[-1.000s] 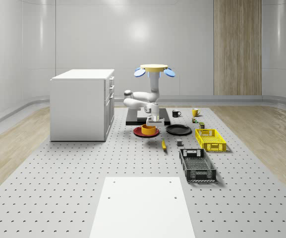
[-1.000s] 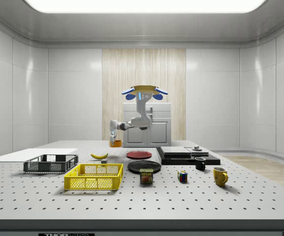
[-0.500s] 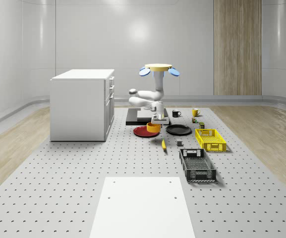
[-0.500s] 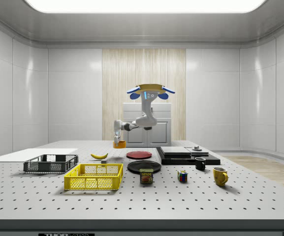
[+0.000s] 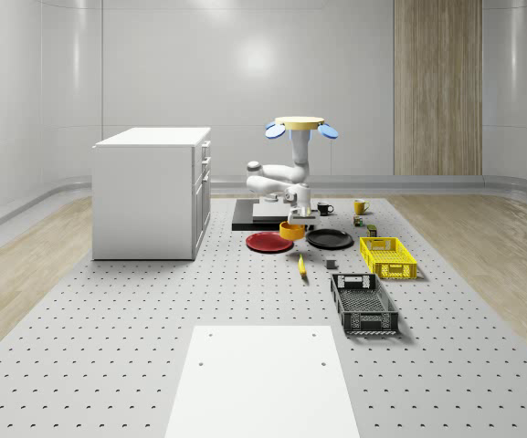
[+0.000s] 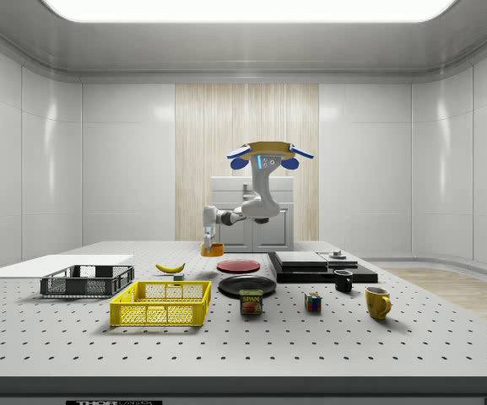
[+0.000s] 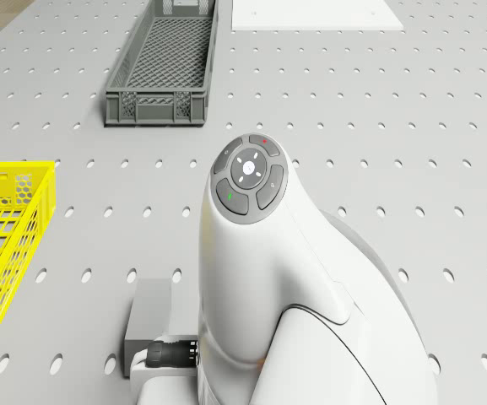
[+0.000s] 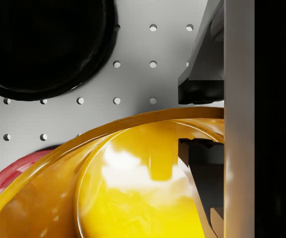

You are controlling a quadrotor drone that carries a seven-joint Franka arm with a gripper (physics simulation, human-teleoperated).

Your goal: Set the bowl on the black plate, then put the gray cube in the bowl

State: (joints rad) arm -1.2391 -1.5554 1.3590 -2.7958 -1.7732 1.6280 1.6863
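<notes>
My gripper [image 5: 298, 219] is shut on the rim of the orange bowl [image 5: 291, 230] and holds it well above the table. The bowl hangs between the red plate [image 5: 268, 243] and the black plate [image 5: 329, 239]. In the wrist view one finger [image 8: 202, 74] sits outside the bowl's [image 8: 133, 183] rim and the other inside, with the black plate [image 8: 38, 44] and red plate [image 8: 4, 171] beyond. The drone [image 5: 300, 123] hovers over the dark platform behind the plates. The gray cube [image 5: 331, 265] lies on the table beside the banana; it also appears in the drone view [image 7: 152, 316].
A banana [image 5: 301, 265], a yellow basket [image 5: 387, 256] and a dark crate [image 5: 363, 303] lie nearer the front. A white cabinet [image 5: 152, 192] stands at the whole-scene view's left. Mugs and small items sit behind the black plate. A white sheet [image 5: 261, 379] lies in front.
Drone, arm and bowl have shifted toward the whole-scene view's right. The bowl was in the air in front of the red plate and now hangs past its edge, closer to the black plate.
</notes>
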